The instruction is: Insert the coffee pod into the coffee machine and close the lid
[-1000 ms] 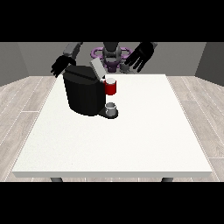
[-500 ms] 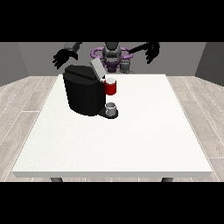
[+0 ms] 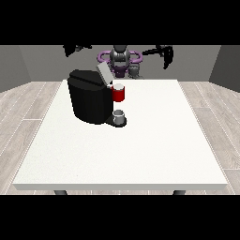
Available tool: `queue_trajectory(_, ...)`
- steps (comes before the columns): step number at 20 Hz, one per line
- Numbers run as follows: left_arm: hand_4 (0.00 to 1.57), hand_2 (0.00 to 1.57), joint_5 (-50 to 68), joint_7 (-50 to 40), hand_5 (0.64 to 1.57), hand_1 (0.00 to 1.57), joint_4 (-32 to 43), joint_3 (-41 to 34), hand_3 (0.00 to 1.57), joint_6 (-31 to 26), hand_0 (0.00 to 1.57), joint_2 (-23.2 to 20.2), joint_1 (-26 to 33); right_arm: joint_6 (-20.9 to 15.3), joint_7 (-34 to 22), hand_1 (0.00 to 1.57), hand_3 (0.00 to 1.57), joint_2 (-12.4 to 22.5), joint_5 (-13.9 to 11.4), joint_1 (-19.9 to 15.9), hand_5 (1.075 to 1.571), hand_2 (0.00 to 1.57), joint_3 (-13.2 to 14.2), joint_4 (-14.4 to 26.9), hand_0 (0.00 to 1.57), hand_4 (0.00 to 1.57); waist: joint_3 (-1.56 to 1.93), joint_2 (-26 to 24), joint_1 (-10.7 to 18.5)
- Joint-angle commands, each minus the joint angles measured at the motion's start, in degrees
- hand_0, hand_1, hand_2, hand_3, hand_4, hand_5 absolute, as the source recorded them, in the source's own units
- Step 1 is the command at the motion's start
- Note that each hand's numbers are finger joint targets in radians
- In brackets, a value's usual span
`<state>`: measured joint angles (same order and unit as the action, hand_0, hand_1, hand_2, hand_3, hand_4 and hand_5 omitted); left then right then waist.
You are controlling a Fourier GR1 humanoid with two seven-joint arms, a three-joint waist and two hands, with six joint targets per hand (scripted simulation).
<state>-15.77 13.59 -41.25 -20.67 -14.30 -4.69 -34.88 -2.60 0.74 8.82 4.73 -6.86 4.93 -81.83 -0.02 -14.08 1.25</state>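
Both my hands are up behind the worktop (image 3: 140, 154), the hand at the view's left (image 3: 75, 48) and the hand at the view's right (image 3: 166, 54), and I cannot tell whether my fingers are straight or curled. A small grey thing (image 3: 120, 115) sits on the foot of the coffee machine (image 3: 91, 101), below its raised lid (image 3: 104, 73); I cannot tell whether it is the pod. I judge a pod to be light, smooth and thin-walled, best pinched by its sides under the rim.

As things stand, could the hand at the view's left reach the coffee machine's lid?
Probably yes: the hand at the view's left hangs raised behind the coffee machine, apart from it, with nothing visible between it and the tilted-up lid.
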Motion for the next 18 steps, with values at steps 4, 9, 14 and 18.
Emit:
queue_trajectory(4,0.14,0.00,5.0,0.5,1.571,0.00,-5.4,0.2,0.00,-4.2,0.00,1.7,4.3,2.4,-0.7,0.00,0.00,1.0,0.4,-4.7,1.571,0.00,-0.6,-0.8,0.00,0.00,0.03,2.2,5.2)
queue_trajectory(9,0.00,0.00,6.8,-1.6,1.571,0.00,-11.3,1.7,0.00,-4.2,0.00,2.3,6.2,4.9,-1.4,0.00,0.00,3.1,0.0,-8.8,1.571,0.00,-0.8,-0.8,0.00,0.14,0.03,4.3,6.6)
queue_trajectory(14,0.10,0.00,9.3,-6.2,1.571,0.00,-17.8,3.9,0.00,-3.7,0.00,4.3,11.2,2.6,-4.0,0.00,0.00,-0.5,-2.9,-10.3,1.571,0.00,-4.2,-1.2,0.00,0.00,0.03,4.3,6.5)
queue_trajectory(18,0.00,0.00,10.5,-5.7,1.571,0.00,-23.6,4.7,0.00,-3.3,0.00,3.2,16.0,5.2,-4.2,0.00,0.00,1.3,-1.9,-11.0,1.571,0.00,-2.4,1.4,0.00,0.00,0.03,6.7,6.7)
